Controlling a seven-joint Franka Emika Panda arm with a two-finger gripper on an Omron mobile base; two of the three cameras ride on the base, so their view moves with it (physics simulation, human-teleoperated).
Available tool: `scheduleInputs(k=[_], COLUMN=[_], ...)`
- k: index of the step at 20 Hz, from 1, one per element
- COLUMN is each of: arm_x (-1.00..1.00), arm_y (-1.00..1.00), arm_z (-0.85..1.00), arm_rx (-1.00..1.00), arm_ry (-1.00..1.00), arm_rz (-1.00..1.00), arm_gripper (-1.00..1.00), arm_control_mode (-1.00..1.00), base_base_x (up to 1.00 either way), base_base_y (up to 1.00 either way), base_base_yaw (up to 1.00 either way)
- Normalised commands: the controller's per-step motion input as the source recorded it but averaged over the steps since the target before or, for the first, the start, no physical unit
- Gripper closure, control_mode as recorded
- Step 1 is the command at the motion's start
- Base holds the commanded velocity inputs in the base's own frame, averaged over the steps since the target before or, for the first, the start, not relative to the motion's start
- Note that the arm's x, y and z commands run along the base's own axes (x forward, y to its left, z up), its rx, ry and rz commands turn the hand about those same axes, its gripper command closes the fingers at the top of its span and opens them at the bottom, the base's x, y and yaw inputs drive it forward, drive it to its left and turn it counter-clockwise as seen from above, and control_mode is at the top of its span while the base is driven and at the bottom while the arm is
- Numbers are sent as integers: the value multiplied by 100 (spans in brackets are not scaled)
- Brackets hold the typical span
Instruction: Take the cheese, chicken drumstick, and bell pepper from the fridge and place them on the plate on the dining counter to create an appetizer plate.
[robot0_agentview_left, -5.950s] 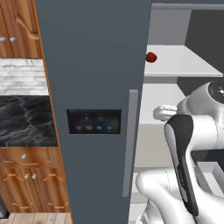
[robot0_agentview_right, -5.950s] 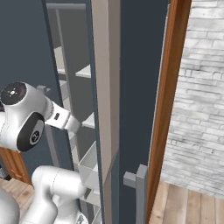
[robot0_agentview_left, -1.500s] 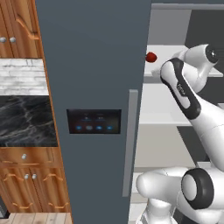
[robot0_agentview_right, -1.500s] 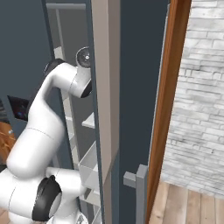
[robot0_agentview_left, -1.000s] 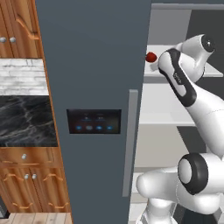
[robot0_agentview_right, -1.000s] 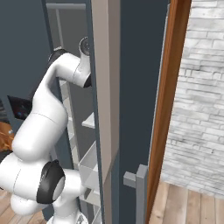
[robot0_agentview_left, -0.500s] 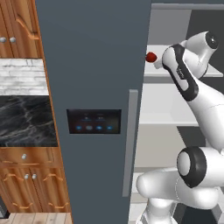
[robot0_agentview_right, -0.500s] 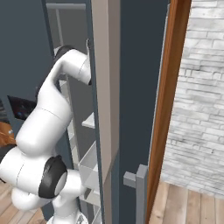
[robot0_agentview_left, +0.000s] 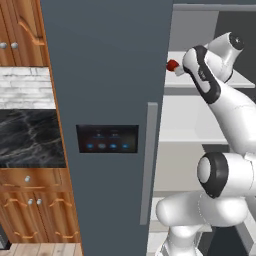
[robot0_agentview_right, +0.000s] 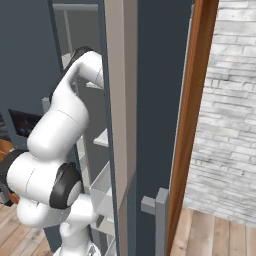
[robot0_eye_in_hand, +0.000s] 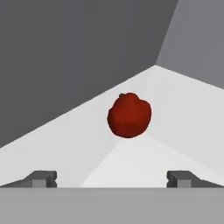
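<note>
Two dark fingers stand wide apart at the near edge of the hand view, with nothing held between them. Just beyond them lies a white fridge shelf, pale and flat. On that shelf, centred between the fingers and a little ahead of them, sits the bell pepper, glossy red and rounded, with a small dark stem at its top. It is apart from the fingers, not touching them. Behind the pepper the grey inner walls of the fridge meet in a corner.

From the left base view, the white arm rises from the lower right and bends into the open fridge, a tall slate-grey appliance. Its closed door carries a long grey handle and a small black panel with blue lights. The pepper shows as a red spot on an upper shelf, just beside the door's edge and next to the arm's wrist. To the left stand wooden cabinets and a narrow black marble worktop.

From the right base view, the arm reaches in past the fridge's open door; a pale brick wall lies beyond.
</note>
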Motion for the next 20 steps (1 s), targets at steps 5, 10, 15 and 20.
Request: scheduleInputs(k=[5, 10, 15, 20], arm_x=[55, 52, 58, 58], arm_y=[-12, -8, -4, 0], arm_z=[0, -5, -10, -28], arm_rx=[4, 3, 1, 0], arm_ry=[8, 3, 9, 11], arm_rz=[5, 8, 9, 7], arm_gripper=[-100, -100, -100, -100], arm_control_mode=[-100, -100, -100, -100], base_base_x=[0, 0, 0, 0], base_base_y=[0, 0, 0, 0], base_base_yaw=[0, 0, 0, 0])
